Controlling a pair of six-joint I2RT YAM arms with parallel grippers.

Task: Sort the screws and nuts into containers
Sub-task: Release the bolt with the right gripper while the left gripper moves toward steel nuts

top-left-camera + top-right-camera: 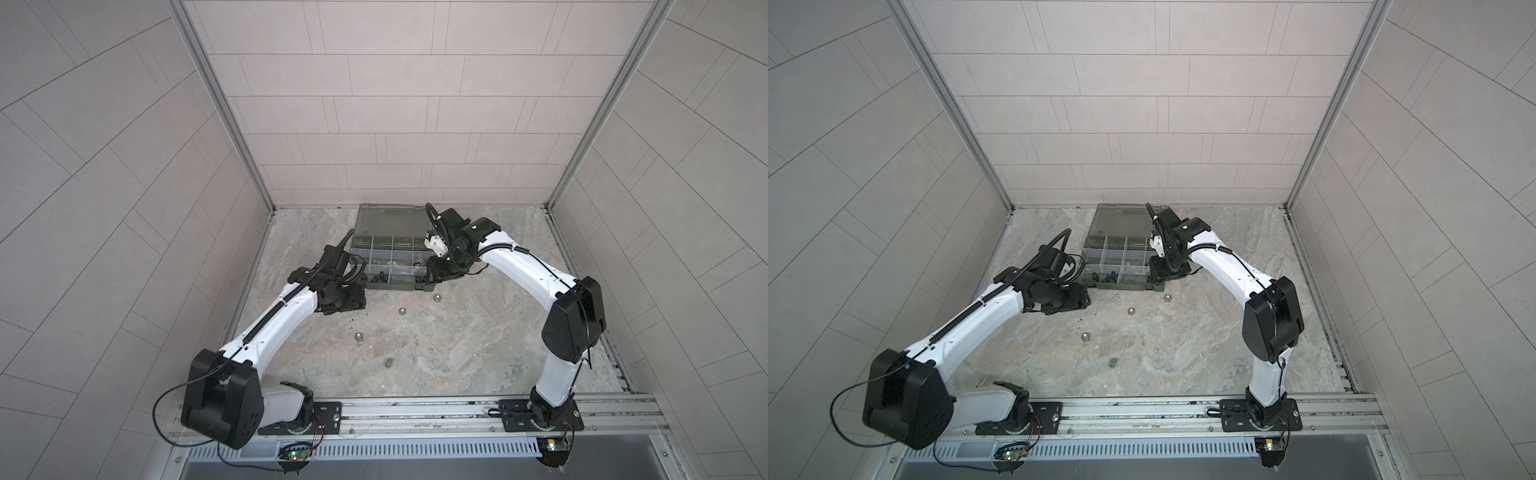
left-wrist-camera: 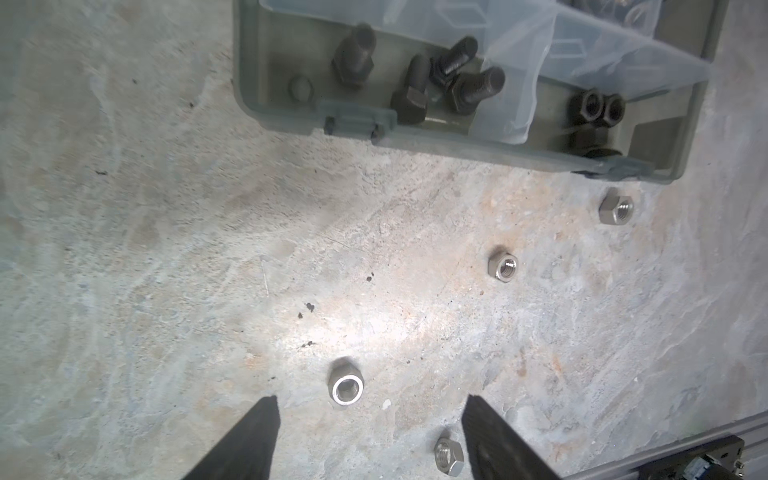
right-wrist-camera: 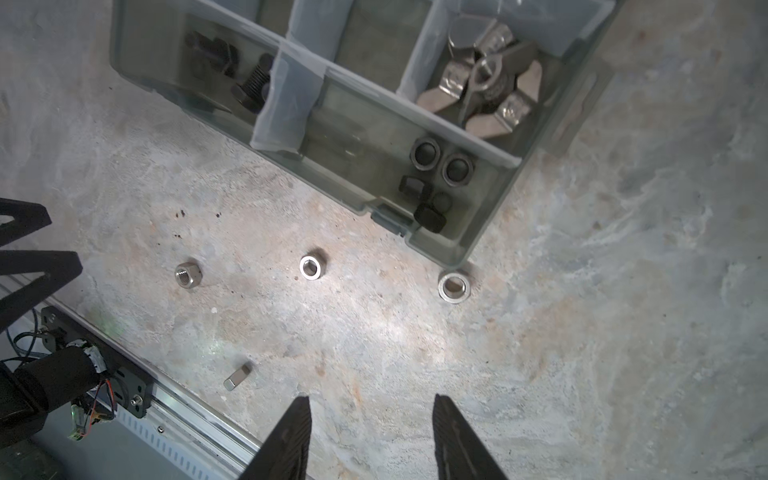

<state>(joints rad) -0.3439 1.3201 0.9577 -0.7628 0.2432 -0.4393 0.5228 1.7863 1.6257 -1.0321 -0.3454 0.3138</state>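
The nuts (image 1: 388, 363) left to sort are four silver hex ones. They lie loose on the table (image 1: 478, 353) in a slanting row that runs from near my base up to the case's front edge. The nearest nut (image 2: 449, 457) lies just beside one finger of my left gripper (image 2: 370, 398), and the second nut (image 2: 347, 384) sits just ahead of the fingertips. Those jaws stand apart with nothing between them, so I judge this to be the approach to a pick. I must centre on one nut, come down and close. The neighbouring nut is near enough that a finger could nudge it.

My right gripper (image 3: 372, 399) hangs at the case's right front corner, jaws parted and empty too. The farthest nut (image 3: 453, 286) lies just outside that corner, probably mine to take from this side.

Beyond, the containers (image 1: 392, 249) already hold parts: the screws (image 2: 453, 79) in the front left cell, black hex nuts (image 3: 440, 162) in the front right, wing nuts (image 3: 482, 83) behind those. The open lid (image 1: 390, 218) lies at the back. I cannot tell which cell takes the silver ones.
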